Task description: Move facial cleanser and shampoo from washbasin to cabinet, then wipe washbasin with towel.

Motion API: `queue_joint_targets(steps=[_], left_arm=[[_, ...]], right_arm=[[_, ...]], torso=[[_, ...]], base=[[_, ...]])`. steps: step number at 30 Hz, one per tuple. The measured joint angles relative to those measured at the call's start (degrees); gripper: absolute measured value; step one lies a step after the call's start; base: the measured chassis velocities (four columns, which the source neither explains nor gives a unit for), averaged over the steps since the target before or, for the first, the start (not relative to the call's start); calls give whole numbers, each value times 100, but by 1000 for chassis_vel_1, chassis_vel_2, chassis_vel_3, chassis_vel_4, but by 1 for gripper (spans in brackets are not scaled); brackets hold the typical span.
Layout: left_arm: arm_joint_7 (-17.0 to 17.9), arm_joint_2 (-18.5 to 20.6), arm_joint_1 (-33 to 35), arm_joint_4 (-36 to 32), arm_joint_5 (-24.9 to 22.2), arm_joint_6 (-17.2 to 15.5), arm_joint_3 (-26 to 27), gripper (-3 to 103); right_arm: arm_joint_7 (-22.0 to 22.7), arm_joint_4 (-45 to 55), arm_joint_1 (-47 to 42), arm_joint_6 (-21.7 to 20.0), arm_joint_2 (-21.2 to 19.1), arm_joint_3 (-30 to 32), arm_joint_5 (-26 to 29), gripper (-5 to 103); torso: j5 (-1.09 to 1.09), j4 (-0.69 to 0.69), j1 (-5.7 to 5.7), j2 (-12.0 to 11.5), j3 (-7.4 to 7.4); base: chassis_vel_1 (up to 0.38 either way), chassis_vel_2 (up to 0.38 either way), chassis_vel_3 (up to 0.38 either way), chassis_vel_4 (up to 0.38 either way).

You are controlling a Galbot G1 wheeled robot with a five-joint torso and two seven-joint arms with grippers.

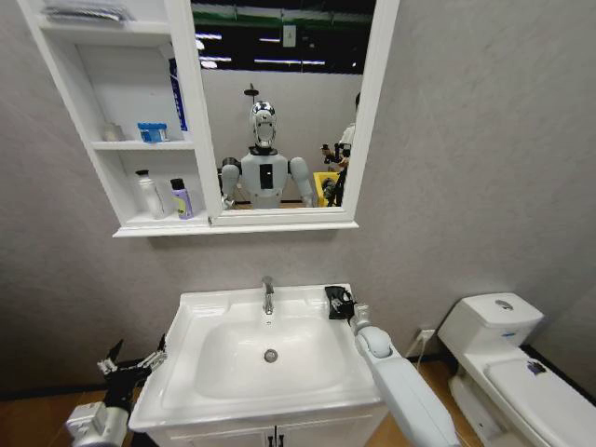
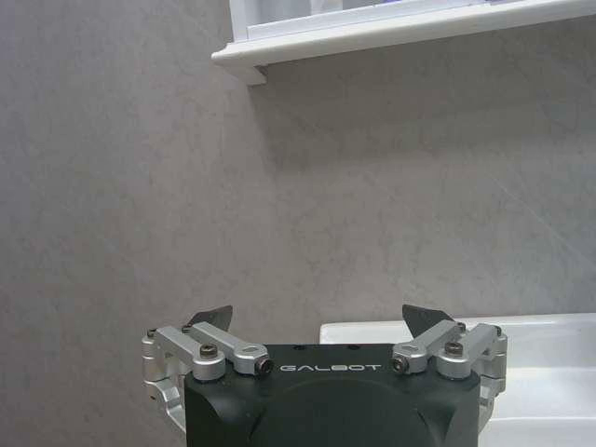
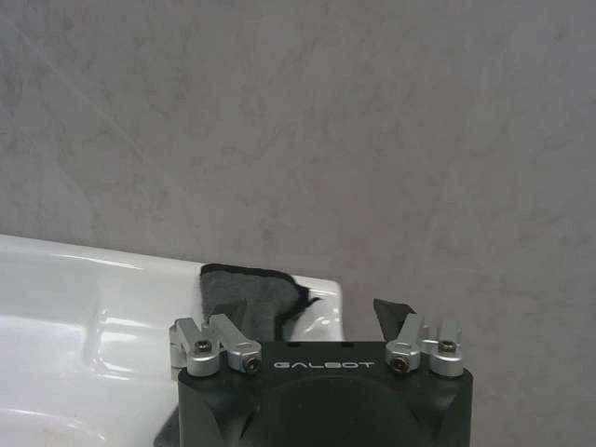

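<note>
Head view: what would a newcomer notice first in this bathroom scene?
The white washbasin sits in the centre, with the right gripper open at its back right corner, over the black towel. Two bottles stand on the lowest shelf of the cabinet beside the mirror. The left gripper hangs open left of the basin.

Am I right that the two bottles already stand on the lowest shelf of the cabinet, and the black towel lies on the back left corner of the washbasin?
Not quite. The towel lies on the back right corner of the washbasin, just ahead of the right tool, as the head view shows. The two bottles do stand on the lowest shelf of the cabinet.
</note>
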State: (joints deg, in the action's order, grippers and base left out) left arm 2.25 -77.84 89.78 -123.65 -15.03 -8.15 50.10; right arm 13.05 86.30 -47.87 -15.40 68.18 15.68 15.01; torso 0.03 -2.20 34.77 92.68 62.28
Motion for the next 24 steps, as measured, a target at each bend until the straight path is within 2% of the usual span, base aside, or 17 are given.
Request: queue_joint_targets(steps=[3, 5, 6, 8, 9, 10, 15, 24], left_arm=[[0, -1, 1, 0, 0, 0, 0, 100], [-1, 0, 0, 0, 0, 0, -1, 100], [0, 0, 1, 0, 0, 0, 0, 100], [0, -1, 1, 0, 0, 0, 0, 100], [0, -1, 1, 0, 0, 0, 0, 100], [0, 0, 1, 0, 0, 0, 0, 100], [0, 0, 0, 0, 0, 0, 0, 100], [0, 0, 0, 0, 0, 0, 0, 100]], right_arm=[[442, 1598, -1129, -304, -146, 455, -127, 89], [486, 1904, -1450, -283, -94, 604, -218, 89], [508, 2124, -1757, -199, -3, 739, -383, 98], [553, 2583, -2590, 203, 307, 1019, -1020, 99], [553, 2583, -2590, 203, 307, 1019, -1020, 99], [638, 2869, -2958, 334, 429, 1101, -1221, 99], [985, 3937, -3932, 207, 812, 1176, -1338, 100], [1029, 4337, -4320, 226, 1009, 1093, -1602, 100]], torso=[[-5, -1, -2, 2, -2], [-2, 0, -2, 1, -2], [-3, 0, -2, 1, -2], [0, -1, -1, 1, -1], [0, -1, -1, 1, -1], [0, -2, -1, 1, -1], [-4, -1, -2, 2, -2], [-3, 0, 3, -2, 0]], base=[[0, 0, 0, 0], [0, 0, 0, 0], [0, 0, 0, 0], [0, 0, 0, 0], [0, 0, 0, 0], [0, 0, 0, 0], [0, 0, 0, 0], [47, -39, -31, 46]])
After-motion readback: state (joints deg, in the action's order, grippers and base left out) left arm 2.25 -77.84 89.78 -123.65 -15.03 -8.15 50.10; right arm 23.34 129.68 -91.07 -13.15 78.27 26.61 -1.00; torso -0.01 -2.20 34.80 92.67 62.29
